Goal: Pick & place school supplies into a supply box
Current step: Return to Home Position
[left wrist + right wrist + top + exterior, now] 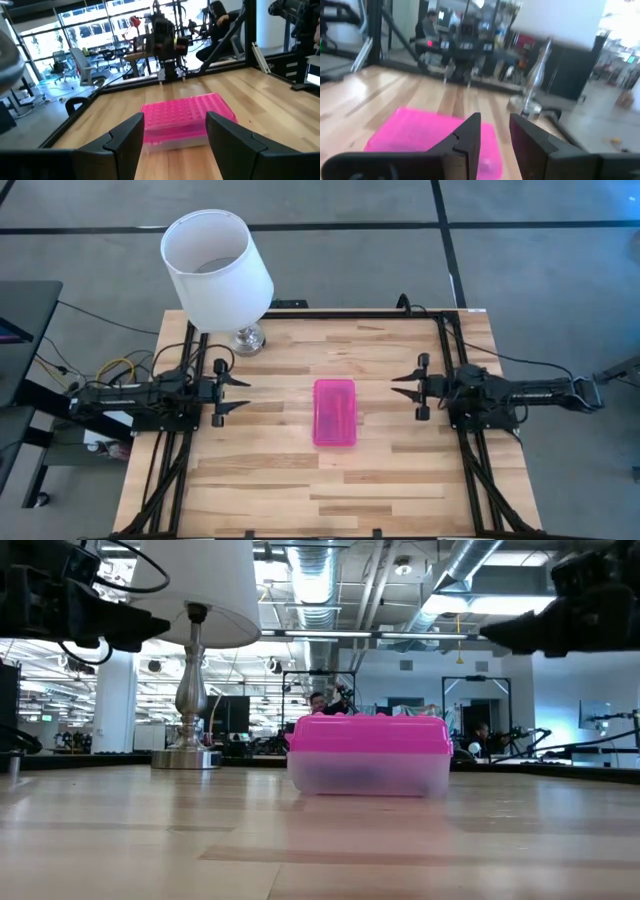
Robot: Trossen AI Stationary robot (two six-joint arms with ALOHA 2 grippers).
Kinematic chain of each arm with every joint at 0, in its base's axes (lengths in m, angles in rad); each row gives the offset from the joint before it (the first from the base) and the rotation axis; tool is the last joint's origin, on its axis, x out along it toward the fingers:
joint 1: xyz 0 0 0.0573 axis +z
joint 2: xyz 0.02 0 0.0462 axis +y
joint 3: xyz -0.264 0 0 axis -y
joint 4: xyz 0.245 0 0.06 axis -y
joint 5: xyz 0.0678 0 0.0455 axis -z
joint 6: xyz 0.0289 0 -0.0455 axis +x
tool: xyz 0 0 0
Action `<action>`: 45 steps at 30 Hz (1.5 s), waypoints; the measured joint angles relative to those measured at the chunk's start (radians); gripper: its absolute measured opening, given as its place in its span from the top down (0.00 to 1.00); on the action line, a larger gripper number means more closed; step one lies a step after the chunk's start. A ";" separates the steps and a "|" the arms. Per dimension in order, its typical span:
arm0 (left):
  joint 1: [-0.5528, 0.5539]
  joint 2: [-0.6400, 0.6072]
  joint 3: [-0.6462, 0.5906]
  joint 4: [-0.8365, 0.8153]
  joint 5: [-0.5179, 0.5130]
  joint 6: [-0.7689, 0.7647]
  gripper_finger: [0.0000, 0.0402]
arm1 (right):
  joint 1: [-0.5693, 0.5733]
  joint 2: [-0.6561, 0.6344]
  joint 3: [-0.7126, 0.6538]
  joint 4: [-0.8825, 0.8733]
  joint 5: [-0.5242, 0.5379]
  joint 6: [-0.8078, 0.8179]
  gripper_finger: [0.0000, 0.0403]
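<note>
The supply box [335, 412] lies shut in the middle of the table, its pink lid on top and its clear base [368, 778] resting flat on the wood. No school supplies show loose on the table. Dim shapes show through the base, but I cannot tell what they are. My left gripper [247, 394] hangs level at the table's left side, open, pointing at the box from well short of it [175, 125]. My right gripper [394, 386] hangs level at the right side, open by a narrower gap [494, 120], also well short of the box.
A lamp with a white shade [215, 265] stands on its metal foot [247, 337] at the table's far left. Black frame rails [452, 370] run along the table's left, right and far sides. People sit in the room beyond the far edge.
</note>
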 joint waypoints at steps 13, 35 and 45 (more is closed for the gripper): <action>0.000 0.002 0.002 -0.008 -0.002 -0.001 0.48 | -0.001 -0.326 -0.001 -0.188 0.014 -0.016 0.75; 0.000 0.002 0.003 -0.011 -0.028 -0.021 0.48 | 0.062 -0.364 -0.001 -0.328 0.028 0.034 0.75; 0.000 0.002 0.000 -0.004 -0.031 -0.020 0.48 | 0.155 -0.364 -0.001 -0.311 0.159 0.017 0.75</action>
